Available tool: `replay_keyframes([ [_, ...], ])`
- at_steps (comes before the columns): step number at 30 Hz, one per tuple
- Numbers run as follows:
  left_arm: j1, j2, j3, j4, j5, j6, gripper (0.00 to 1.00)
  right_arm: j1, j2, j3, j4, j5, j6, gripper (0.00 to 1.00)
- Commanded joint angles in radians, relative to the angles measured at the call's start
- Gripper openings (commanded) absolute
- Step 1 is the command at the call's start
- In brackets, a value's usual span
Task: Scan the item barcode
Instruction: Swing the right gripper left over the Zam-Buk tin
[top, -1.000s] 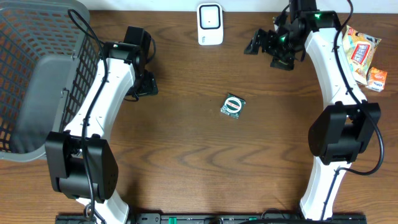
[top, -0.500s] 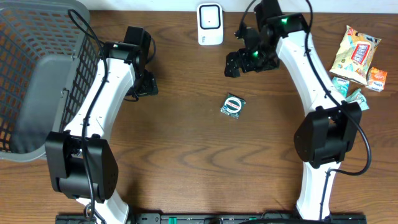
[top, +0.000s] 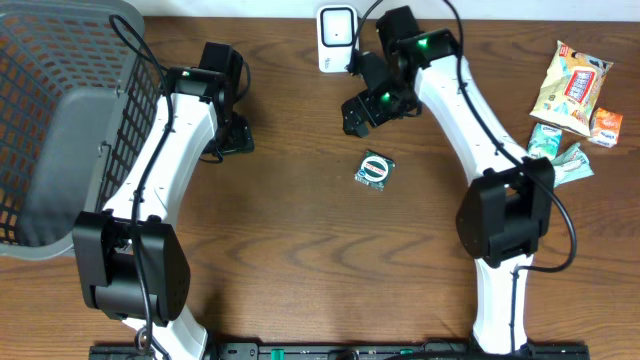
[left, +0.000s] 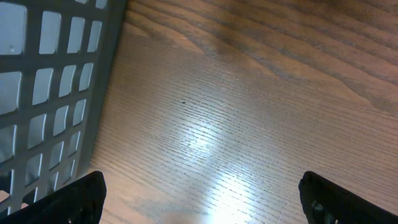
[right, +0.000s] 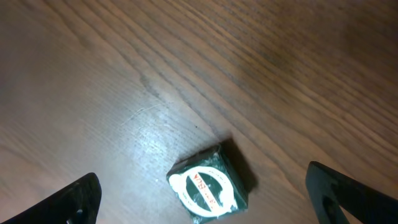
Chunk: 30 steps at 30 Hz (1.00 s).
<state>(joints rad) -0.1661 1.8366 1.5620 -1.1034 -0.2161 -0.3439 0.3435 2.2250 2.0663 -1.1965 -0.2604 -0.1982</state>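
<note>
Green packet (top: 376, 169) first, since it is your item: it lies flat on the worktop (top: 300, 270) near the middle, label side up, and nothing touches it.

The brown wooden worktop fills your overhead view. A grey mesh basket (top: 60, 120) takes the far left corner. Your left arm (top: 165, 150) reaches up alongside the basket. Your right arm (top: 470, 110) bends in from the right toward the centre.

Your left tool (left: 208, 202) hangs over bare wood just beside the basket wall, with its jaws spread wide and nothing between them. Your right tool (top: 362, 110) hovers between the scanner (top: 338, 38) and the packet, above the packet and a little toward the far edge. Its jaws are also fully apart and empty. In the right wrist view the packet sits low in the frame between the two fingertips, clear of both.

The white scanner stands at the far edge, well apart from the packet. Along the right edge you have a yellow snack bag (top: 572, 88), some teal wrappers (top: 555, 150) and a small orange box (top: 606, 127).
</note>
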Motion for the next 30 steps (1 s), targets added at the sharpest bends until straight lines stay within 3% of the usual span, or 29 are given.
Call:
replay_keyframes([
  [1, 0.004, -0.009, -0.002, -0.006, -0.013, -0.010, 0.98, 0.006, 0.020, -0.001, 0.016, 0.023, -0.027, 0.99],
  [23, 0.004, -0.008, -0.002, -0.006, -0.013, -0.010, 0.98, 0.038, 0.072, -0.001, 0.206, 0.023, -0.016, 0.99],
  [30, 0.004, -0.009, -0.002, -0.006, -0.013, -0.010, 0.98, 0.034, 0.072, -0.001, 0.127, 0.156, -0.017, 0.99],
])
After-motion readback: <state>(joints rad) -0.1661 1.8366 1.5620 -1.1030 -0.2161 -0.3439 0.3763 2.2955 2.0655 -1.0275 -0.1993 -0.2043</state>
